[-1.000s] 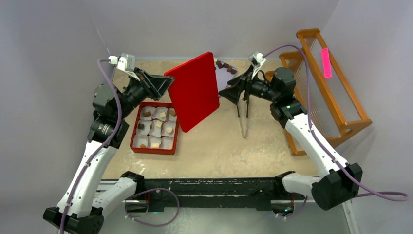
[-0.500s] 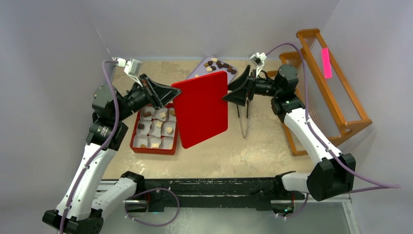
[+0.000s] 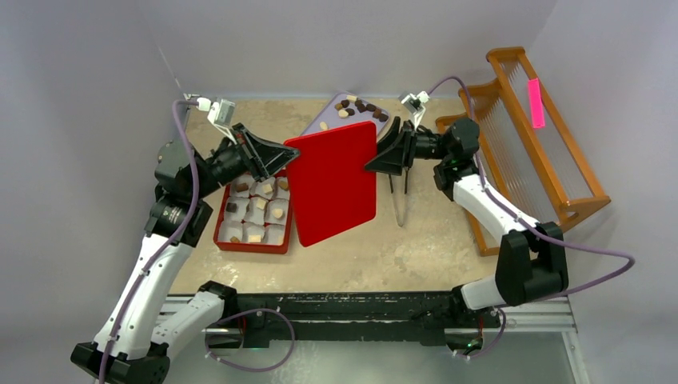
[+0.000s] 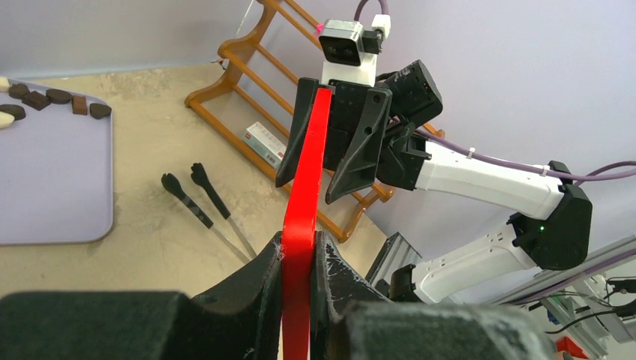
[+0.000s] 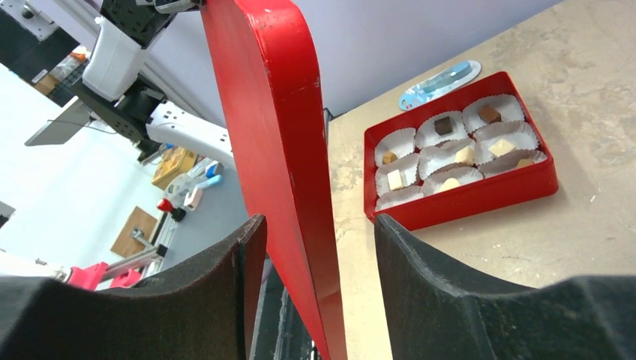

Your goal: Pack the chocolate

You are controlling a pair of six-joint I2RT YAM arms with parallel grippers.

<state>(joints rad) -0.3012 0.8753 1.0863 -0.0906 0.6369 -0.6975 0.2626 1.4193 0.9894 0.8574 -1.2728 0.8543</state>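
Observation:
The chocolate fills the white paper cups of a red box (image 3: 254,240), as cream and brown pieces (image 5: 465,155). More loose pieces (image 3: 360,106) lie on a purple tray (image 3: 324,122) at the back. My left gripper (image 3: 280,152) is shut on the left edge of the red lid (image 3: 332,184) and holds it in the air, tilted, to the right of the box. In the left wrist view the pads (image 4: 264,281) press on the lid (image 4: 309,180). My right gripper (image 3: 372,157) is open and straddles the lid's right edge (image 5: 289,150), with a gap on each side.
Black-tipped tongs (image 3: 398,196) lie on the table right of the lid. A wooden rack (image 3: 528,136) stands along the right side, with a pink tag on it. A small blue oval label (image 5: 439,81) lies left of the box.
The lid has shifted a little toward the front, uncovering more of the purple tray. My right arm has shifted, and its gripper stays at the lid's right edge.

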